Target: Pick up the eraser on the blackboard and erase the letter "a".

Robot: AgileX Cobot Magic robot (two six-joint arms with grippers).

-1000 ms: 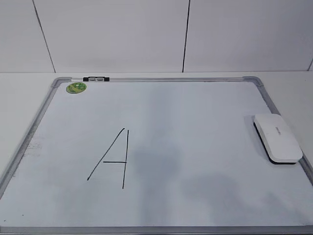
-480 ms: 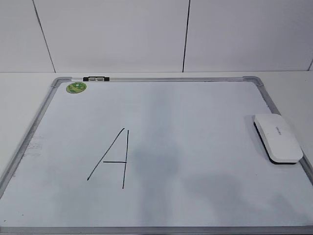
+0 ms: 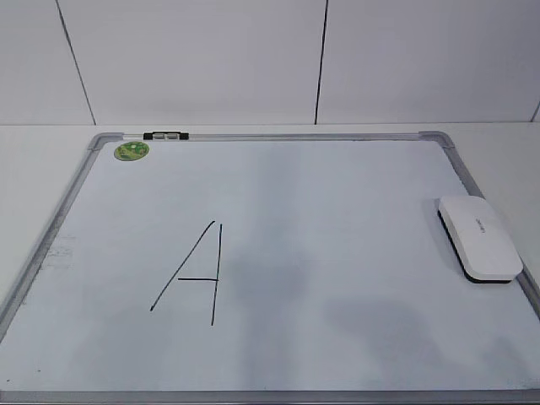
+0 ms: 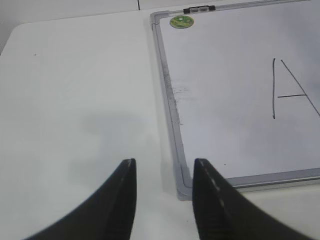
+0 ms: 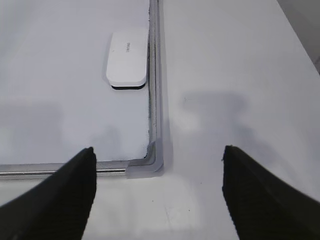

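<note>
My white eraser lies flat, dark side down, at the right edge of the grey-framed whiteboard; a black angular letter "A" stands left of centre.

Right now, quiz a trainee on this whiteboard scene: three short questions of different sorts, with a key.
1. True or false: the white rounded plastic eraser lies beside the white dry-erase board's right frame edge.
2. Which mark is drawn on the board: (a) capital A, (b) circle, (c) arrow?
3. Fill in: the right end effector is ___, holding nothing.

Key: 1 true. 2 (a), the black marker letter. 3 open.
</note>
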